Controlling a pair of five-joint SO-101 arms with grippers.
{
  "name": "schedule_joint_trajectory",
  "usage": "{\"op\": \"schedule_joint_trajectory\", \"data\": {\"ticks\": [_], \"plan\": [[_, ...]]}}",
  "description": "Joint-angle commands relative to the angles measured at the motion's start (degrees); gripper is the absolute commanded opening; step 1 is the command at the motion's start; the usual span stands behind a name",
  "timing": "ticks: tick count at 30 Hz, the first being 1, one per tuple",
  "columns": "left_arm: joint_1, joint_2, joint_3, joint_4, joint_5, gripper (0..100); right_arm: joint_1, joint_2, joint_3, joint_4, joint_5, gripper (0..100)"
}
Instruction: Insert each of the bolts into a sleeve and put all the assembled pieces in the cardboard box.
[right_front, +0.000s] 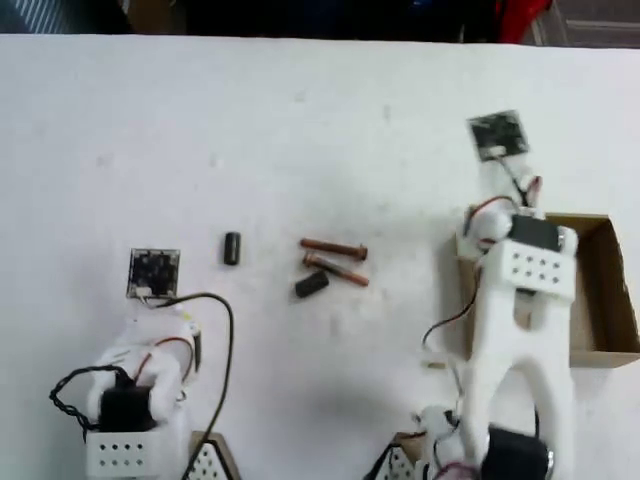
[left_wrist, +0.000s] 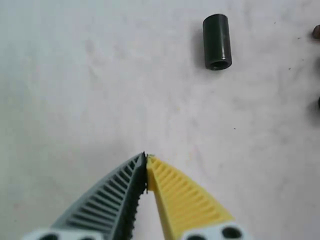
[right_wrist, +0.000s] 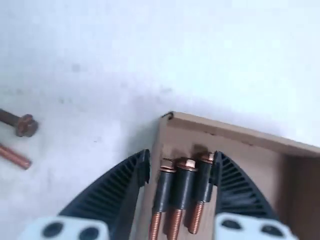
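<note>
Three assembled pieces (right_wrist: 182, 192), copper bolts seated in black sleeves, are seen side by side inside the cardboard box (right_wrist: 235, 134) at the lower centre of the right wrist view. In the high view that part of the box is covered by the white right arm (right_front: 520, 330), which stands in the way at the lower right. The right gripper (right_wrist: 181, 164) is spread wide over the box, with one dark finger set on either side of the three pieces; no grasp on them can be made out. At the lower centre of the left wrist view the left gripper (left_wrist: 146, 161) is clenched on nothing, its grey and yellow tips touching above the white table (left_wrist: 75, 75). Farther up that frame a lone sleeve (left_wrist: 217, 41) is shown lying on its side, its open end visible. At mid frame in the high view an upper bolt (right_front: 333, 247) and a lower bolt (right_front: 337, 268) are laid nearly parallel, and a second sleeve (right_front: 312, 284) is placed just beside the lower one.
</note>
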Motion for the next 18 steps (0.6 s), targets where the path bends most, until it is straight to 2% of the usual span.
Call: {"op": "schedule_joint_trajectory", "data": {"ticks": [1, 9, 15, 18], "plan": [[-0.7, -0.5, -0.4, -1.9, -0.5, 2, -9.6, -8.9, -2.0, 5.8, 0.2, 18.0], [-6.4, -0.5, -0.6, -1.9, -0.5, 2, -25.3, -13.0, -1.8, 13.4, 0.5, 18.0], [-6.5, -0.5, -0.6, -1.9, -0.5, 2, -34.2, -13.0, 4.4, 8.1, 1.1, 18.0], [-6.5, -0.5, -0.6, -1.9, -0.5, 2, -36.9, -13.4, 9.3, 4.4, 6.2, 18.0]]}}
